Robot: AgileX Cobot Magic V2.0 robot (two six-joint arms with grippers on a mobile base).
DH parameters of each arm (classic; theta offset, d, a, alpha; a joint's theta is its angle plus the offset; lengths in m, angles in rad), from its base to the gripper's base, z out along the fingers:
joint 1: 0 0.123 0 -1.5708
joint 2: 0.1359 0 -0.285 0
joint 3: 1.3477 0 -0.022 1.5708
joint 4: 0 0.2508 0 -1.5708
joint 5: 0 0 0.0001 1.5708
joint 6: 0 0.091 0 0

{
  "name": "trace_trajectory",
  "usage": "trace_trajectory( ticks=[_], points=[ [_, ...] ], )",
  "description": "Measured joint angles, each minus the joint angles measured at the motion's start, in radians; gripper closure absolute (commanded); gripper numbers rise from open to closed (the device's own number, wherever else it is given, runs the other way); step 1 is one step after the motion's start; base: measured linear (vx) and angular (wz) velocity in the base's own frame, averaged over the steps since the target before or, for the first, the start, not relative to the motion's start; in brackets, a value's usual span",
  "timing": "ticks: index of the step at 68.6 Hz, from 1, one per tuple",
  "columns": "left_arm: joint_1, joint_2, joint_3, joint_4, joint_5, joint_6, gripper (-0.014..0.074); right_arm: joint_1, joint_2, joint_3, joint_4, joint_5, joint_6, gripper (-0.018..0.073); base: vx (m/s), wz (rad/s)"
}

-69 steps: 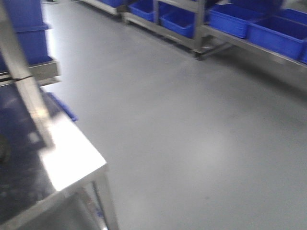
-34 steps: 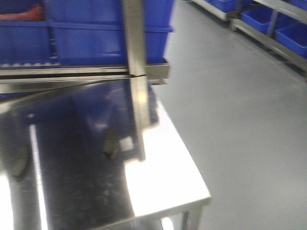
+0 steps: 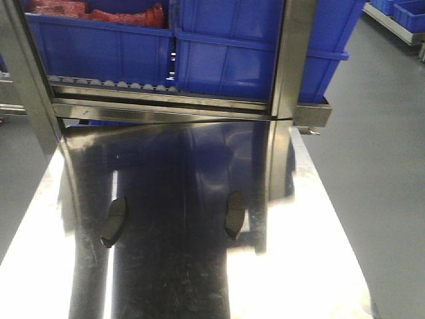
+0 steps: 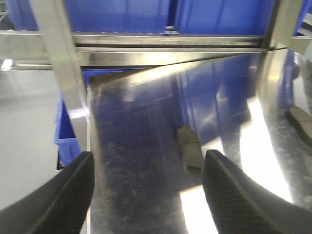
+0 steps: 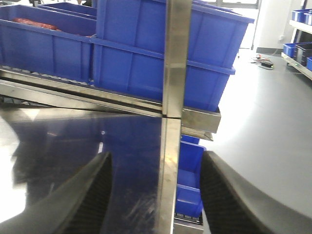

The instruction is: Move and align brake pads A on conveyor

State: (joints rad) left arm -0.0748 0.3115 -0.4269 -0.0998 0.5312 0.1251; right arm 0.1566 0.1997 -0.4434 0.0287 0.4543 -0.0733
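Note:
Two brake pads A lie flat on the shiny steel table (image 3: 319, 226), one on the left (image 3: 114, 222) and one near the middle (image 3: 234, 214). In the left wrist view, my left gripper (image 4: 148, 161) hangs open above the table with nothing between its fingers. The left pad (image 4: 189, 150) lies just ahead of its right finger (image 4: 234, 190). The other pad (image 4: 300, 119) shows at the right edge of that view. My right gripper (image 5: 156, 161) is open and empty, facing a steel post (image 5: 174, 73); no pad shows in its view. The conveyor is in view behind the table.
Blue bins (image 3: 239, 46) stand on a roller rack (image 3: 166, 100) behind the table, one holding red parts (image 3: 99, 12). Upright steel posts (image 3: 295, 60) rise at the table's back corners. Grey floor (image 3: 385, 133) lies to the right, a low blue bin (image 5: 190, 180) beside the table.
The front view has swung left, from open grey floor to the steel table head-on. Both pads and the blue bins behind it have come into view.

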Motion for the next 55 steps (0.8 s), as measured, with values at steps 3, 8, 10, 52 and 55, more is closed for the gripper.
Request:
trace_trajectory(
  ticks=[3,8,10,52,55],
  points=[
    [0.000,0.000,0.000,0.000,0.000,0.000,0.0146,0.000,0.000,0.000,0.000,0.000,0.000,0.0159,0.06,0.21],
    [0.000,0.000,0.000,0.000,0.000,0.000,0.0146,0.000,0.000,0.000,0.000,0.000,0.000,0.0159,0.06,0.16],
    [0.000,0.000,0.000,0.000,0.000,0.000,0.0146,0.000,0.000,0.000,0.000,0.000,0.000,0.0159,0.06,0.11],
    [0.000,0.000,0.000,0.000,0.000,0.000,0.0146,0.000,0.000,0.000,0.000,0.000,0.000,0.0159,0.04,0.04],
    [0.000,0.000,0.000,0.000,0.000,0.000,0.0146,0.000,0.000,0.000,0.000,0.000,0.000,0.0159,0.02,0.04]
  ],
)
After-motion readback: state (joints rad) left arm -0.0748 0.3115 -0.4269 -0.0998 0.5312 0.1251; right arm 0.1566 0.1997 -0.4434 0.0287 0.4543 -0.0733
